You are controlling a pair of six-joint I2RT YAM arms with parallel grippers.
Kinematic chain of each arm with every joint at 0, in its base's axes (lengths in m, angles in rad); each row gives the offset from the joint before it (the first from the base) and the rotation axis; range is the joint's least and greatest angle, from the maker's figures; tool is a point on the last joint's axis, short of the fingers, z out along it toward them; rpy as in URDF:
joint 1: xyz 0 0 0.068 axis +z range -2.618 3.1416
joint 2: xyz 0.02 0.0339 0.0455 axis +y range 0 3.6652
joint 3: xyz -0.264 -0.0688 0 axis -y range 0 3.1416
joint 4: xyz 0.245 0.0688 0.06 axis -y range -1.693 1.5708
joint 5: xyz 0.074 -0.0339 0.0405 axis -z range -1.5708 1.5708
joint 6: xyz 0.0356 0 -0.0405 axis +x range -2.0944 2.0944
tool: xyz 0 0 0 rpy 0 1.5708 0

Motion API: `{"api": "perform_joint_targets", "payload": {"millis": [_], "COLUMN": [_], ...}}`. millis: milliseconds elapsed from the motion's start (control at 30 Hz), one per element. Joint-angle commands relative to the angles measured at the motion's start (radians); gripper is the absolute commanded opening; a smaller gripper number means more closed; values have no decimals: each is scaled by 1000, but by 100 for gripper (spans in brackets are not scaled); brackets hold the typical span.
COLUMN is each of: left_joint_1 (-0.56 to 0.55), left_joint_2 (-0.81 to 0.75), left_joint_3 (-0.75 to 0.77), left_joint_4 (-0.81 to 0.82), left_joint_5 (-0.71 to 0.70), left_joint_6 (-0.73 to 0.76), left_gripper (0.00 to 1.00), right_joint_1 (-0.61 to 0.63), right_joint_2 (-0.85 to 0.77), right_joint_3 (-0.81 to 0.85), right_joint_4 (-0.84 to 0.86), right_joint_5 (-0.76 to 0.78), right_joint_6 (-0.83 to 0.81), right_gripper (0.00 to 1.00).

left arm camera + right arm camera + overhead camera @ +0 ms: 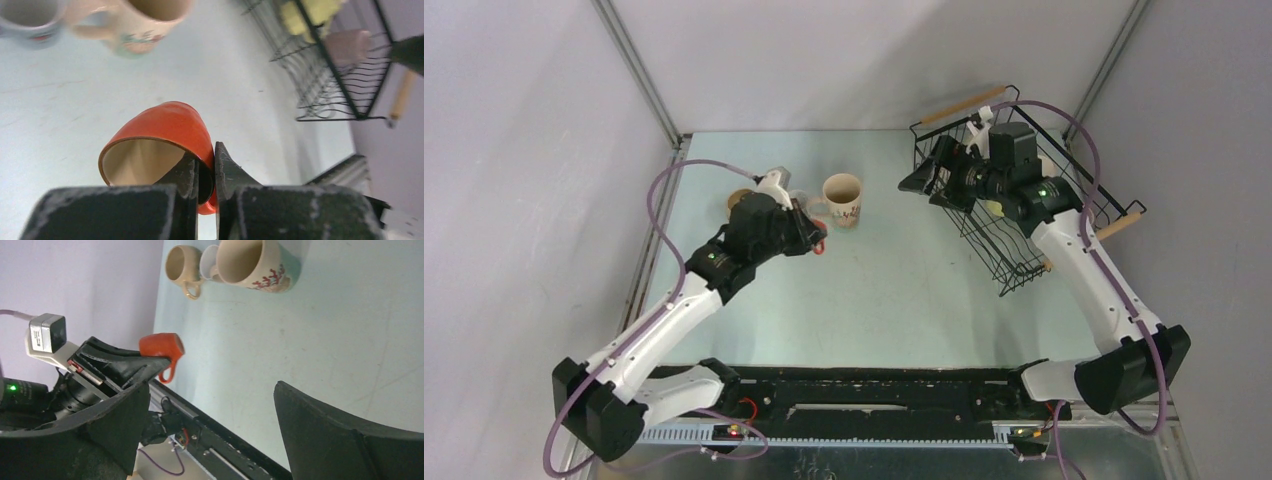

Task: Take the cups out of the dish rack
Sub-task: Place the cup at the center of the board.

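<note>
Leftmost, the left gripper is clamped on the wall of an orange-red cup, one finger inside the mouth and the other pressed against the outside. The cup is tipped on its side with its cream interior facing the wrist camera; from the right wrist view its handle hangs downward. It is held clear of the table.

Just beyond that gripper three cups stand upright on the far left part of the table: a tan cup furthest left, a white cup right beside it and partly hidden, then a cream floral-printed mug with a red pattern on its side, its handle pointing left.

Further right, the right gripper hovers at the left end of the dish rack, its jaws spread wide with nothing between them.

At the far right the black wire rack sits angled on the table, a light wooden handle at its far end and another at its right side. Inside it the left wrist view shows a pale yellow cup and a mauve-pink cup, both blurred.
</note>
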State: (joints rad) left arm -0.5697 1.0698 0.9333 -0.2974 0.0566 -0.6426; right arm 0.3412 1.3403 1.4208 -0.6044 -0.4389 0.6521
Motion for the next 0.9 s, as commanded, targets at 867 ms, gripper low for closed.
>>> {"api": "perform_joint_targets", "payload": {"millis": [867], "left_joint_1": [536], "left_joint_2": [396], "left_joint_3": [106], "left_joint_4": [-272], "left_joint_5": [-283], "left_joint_6": [149], "left_gripper": [0], "right_joint_1": [33], "right_joint_2": [-97], "right_joint_3": [-40], "right_joint_4": [-78], "right_joint_5": [106], "right_joint_6": [-170], "right_gripper": [100]}}
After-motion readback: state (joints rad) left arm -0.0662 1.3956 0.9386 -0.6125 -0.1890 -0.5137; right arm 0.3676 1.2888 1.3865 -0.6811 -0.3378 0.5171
